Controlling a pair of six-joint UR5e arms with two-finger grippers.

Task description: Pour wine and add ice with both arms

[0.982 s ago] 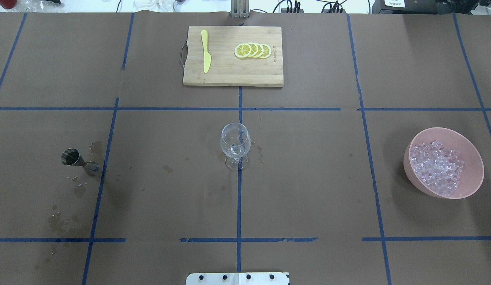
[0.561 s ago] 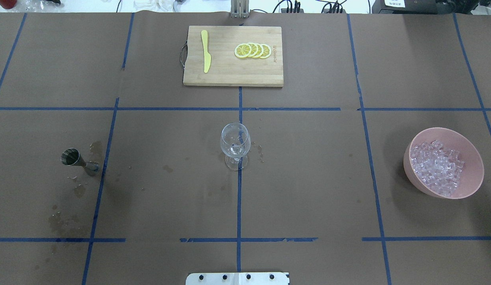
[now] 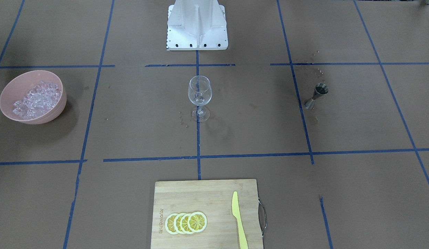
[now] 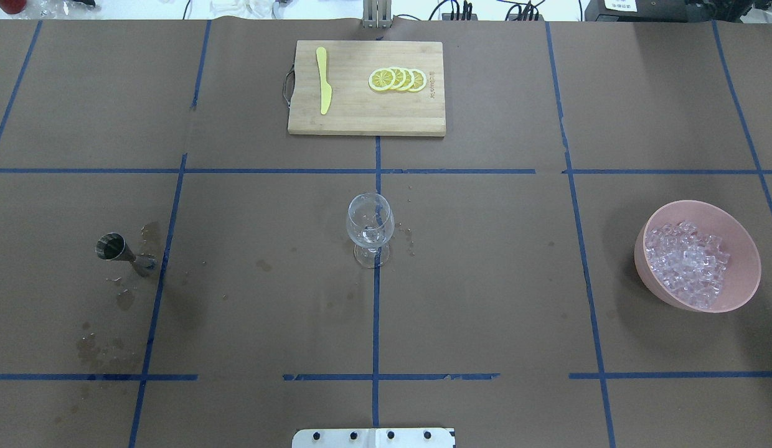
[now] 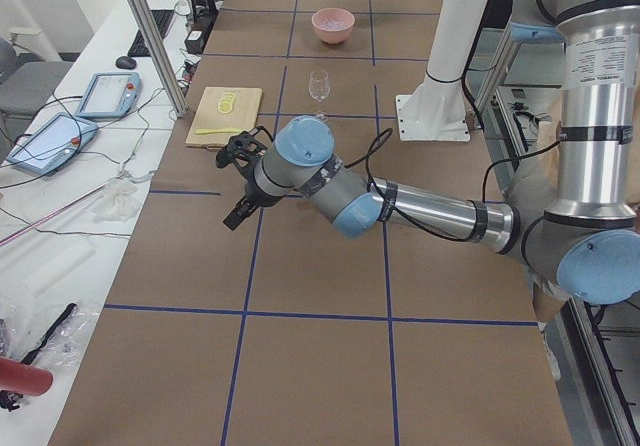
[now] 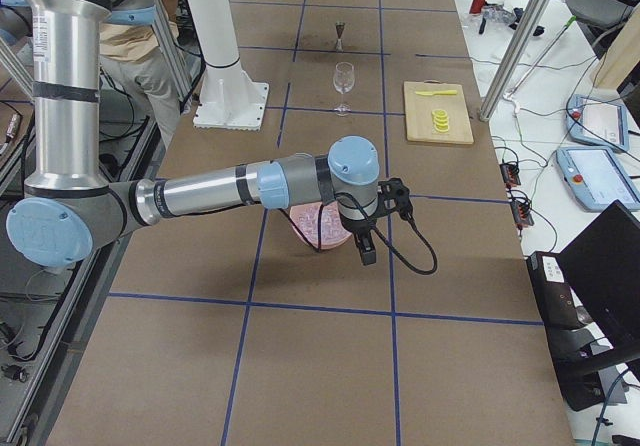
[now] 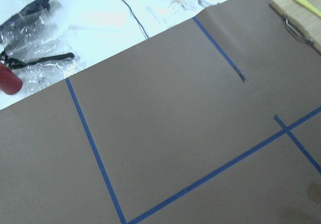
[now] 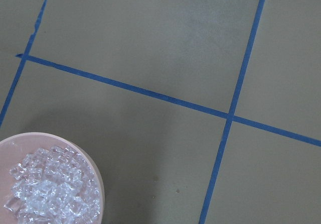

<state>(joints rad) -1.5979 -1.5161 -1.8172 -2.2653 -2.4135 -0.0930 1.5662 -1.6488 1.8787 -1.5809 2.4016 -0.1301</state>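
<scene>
- The grey tubular left arm [image 5: 420, 211] is hanging well above the brown paper-covered table [image 4: 485, 280], near the table's left end. Its black two-finger left gripper [image 5: 234, 218] is showing only from the side, so I cannot tell whether its claw is spread or pressed together.
- The matching right arm [image 6: 200, 198] is hovering over the pink plastic bowl [image 4: 639, 252]. The right gripper [image 6: 366, 254] is pointing down just past the bowl, and its claw state cannot be told either.
- Taking the clear stemmed wine glass [image 4: 370, 225] as the dial's centre in the overhead view, the small steel hourglass jigger [image 4: 118, 252] is standing at 9 o'clock. The bowl of glittering clear ice cubes [image 4: 689, 262] is sitting at 3 o'clock.
- The bamboo cutting board [image 4: 355, 112], with its yellow lemon slices [image 4: 398, 79] and yellow plastic knife [image 4: 324, 81], is lying at 12 o'clock.
- The wine itself is too clear to make out, so I cannot tell whether it is in the jigger or the glass. Wet patches [image 4: 123, 300] are darkening the paper around the jigger.
- Judging by this, both arms are lining up their approaches and neither is carrying anything.
- To do this well, the left claw should be closing on the jigger's narrow waist and keeping it upright until it is over the rim of the glass. The right should be dropping ice from low, since the glass looks light and easy to tip.
</scene>
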